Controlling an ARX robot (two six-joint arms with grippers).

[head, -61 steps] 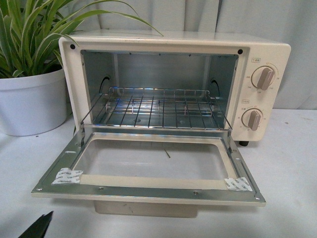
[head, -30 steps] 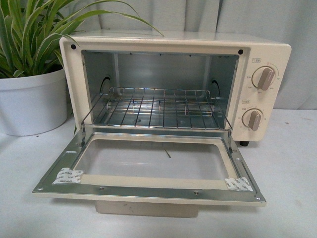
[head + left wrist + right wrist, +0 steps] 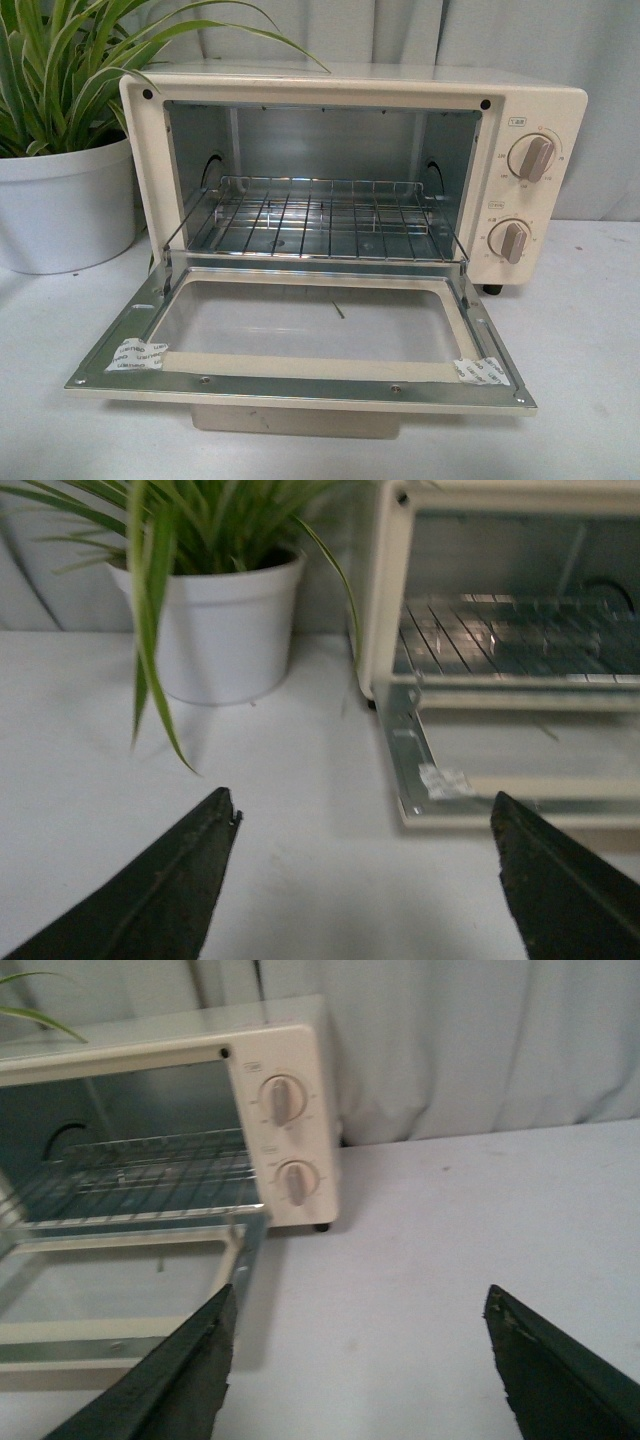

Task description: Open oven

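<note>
Left wrist view, left tool point(image 3: 365, 815) spread wide, clear of open oven point(image 3: 500, 670)

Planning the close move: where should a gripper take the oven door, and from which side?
Take the oven door by its front edge, coming from the front and below. It lies fully open and flat, with the handle hidden under it; that free edge is farthest from the hinge, so it probably lifts easiest. Both grippers are open and clear.
</note>
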